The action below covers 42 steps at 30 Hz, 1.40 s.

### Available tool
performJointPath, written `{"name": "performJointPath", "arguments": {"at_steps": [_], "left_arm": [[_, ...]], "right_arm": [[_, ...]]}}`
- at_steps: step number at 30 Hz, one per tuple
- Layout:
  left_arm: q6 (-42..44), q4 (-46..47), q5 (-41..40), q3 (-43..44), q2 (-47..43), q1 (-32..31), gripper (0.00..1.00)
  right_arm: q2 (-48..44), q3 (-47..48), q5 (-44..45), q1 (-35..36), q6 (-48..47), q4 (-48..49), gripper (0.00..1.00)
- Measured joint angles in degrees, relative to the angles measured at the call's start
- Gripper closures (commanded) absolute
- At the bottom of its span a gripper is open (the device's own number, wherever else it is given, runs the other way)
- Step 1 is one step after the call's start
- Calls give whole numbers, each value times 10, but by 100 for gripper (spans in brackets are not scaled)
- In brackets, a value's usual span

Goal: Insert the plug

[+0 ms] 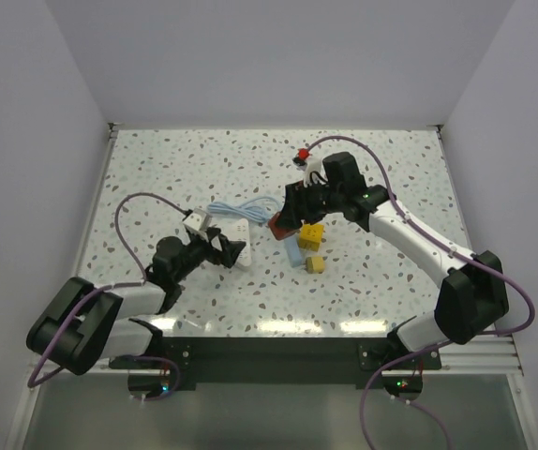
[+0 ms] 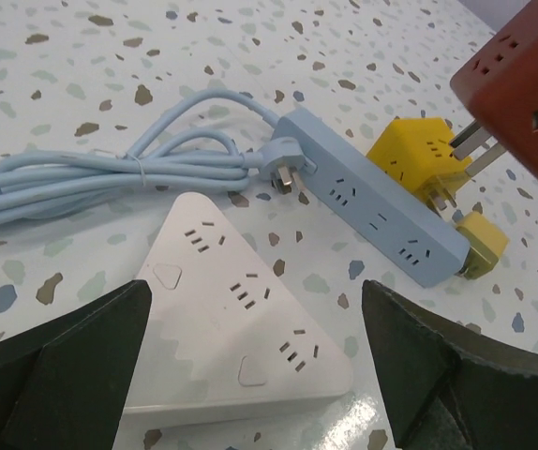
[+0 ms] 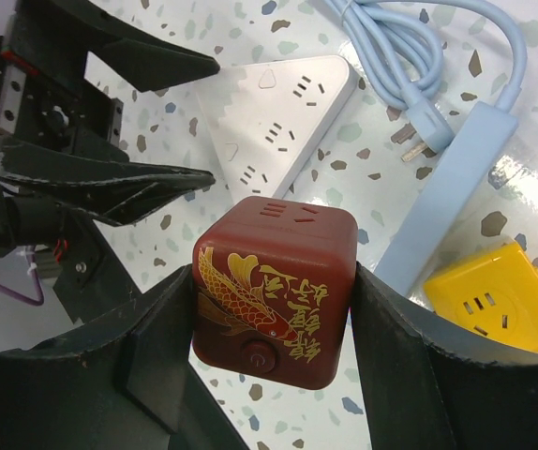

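My right gripper (image 3: 274, 314) is shut on a dark red cube socket adapter (image 3: 274, 291) with a gold fish print. It holds the cube above the table (image 1: 156, 169), and the cube's metal prongs (image 2: 480, 141) show in the left wrist view. A light blue power strip (image 2: 372, 206) lies below it, its own plug (image 2: 283, 171) beside its end. My left gripper (image 2: 255, 309) is open, its fingers either side of a white triangular power strip (image 2: 241, 319). In the top view the red cube (image 1: 278, 225) hangs just right of that white strip (image 1: 239, 246).
A yellow cube adapter (image 2: 410, 159) and a small yellow plug block (image 2: 485, 239) sit against the blue strip's far side. The blue cable (image 2: 82, 173) is coiled and tied behind the white strip. White walls enclose the table on three sides.
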Motion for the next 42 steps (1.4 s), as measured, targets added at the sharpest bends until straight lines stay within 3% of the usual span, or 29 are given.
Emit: {"name": "performJointPath", "arguments": {"at_steps": [5, 11, 29, 42], "left_arm": [[10, -21, -37, 17, -31, 2, 0], [11, -22, -57, 42, 26, 24, 0], [-50, 37, 6, -1, 96, 37, 0], [-100, 80, 51, -65, 47, 10, 0]], "right_arm": [[0, 0, 8, 0, 4, 0, 100], [0, -3, 17, 0, 4, 1, 100], [-1, -12, 18, 0, 4, 4, 100], [-8, -17, 42, 0, 20, 8, 100]]}}
